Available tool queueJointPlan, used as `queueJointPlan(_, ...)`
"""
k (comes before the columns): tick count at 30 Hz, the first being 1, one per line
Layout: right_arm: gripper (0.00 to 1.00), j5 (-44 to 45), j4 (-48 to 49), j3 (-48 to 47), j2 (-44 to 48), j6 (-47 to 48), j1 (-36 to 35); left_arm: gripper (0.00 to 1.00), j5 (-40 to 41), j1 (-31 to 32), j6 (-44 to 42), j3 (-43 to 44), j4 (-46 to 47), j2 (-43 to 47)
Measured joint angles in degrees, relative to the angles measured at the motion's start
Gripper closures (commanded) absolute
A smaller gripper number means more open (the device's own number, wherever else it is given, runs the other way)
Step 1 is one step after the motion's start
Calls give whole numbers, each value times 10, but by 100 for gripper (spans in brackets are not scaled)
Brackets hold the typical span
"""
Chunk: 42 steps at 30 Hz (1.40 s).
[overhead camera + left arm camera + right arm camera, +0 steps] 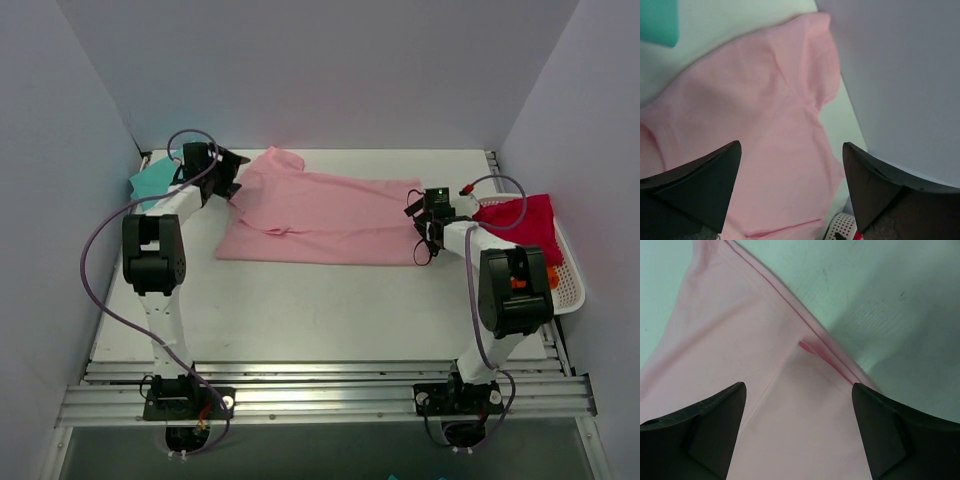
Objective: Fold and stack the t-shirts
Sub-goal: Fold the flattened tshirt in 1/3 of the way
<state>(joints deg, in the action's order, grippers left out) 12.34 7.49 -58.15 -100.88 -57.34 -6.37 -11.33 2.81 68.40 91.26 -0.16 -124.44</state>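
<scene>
The pale pink t-shirt [320, 215] lies across the middle of the table with its near long side folded over, its sleeve end at the left and its hem at the right. The teal t-shirt [150, 180] lies folded at the far left. My left gripper [228, 175] is open and empty over the pink shirt's left end; in its wrist view the pink shirt [765, 125] lies below its open jaws [790, 150] and the teal shirt [657, 20] is in the top left corner. My right gripper [420, 212] is open and empty just above the hem end, with the pink cloth [740, 350] below its jaws [797, 390].
A white perforated basket [570, 280] stands at the right edge holding a red cloth [520, 225]. Grey walls enclose the table on three sides; the back wall [900, 75] is close to the left gripper. Bare table [865, 290] lies beside the hem.
</scene>
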Motion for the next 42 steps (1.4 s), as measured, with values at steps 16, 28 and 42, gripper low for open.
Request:
queueJointPlan(16,22,37,57,-30,58,77,-210,9,56,13,-106,-82,23,185)
queueJointPlan(28,85,0,38,-376,-251,112,-388,10,132,15,-239,-275,49,371)
queueJointPlan(42,85,-10,-26,-444,-331,105,-409,10,141,12,-272,-331,60,412)
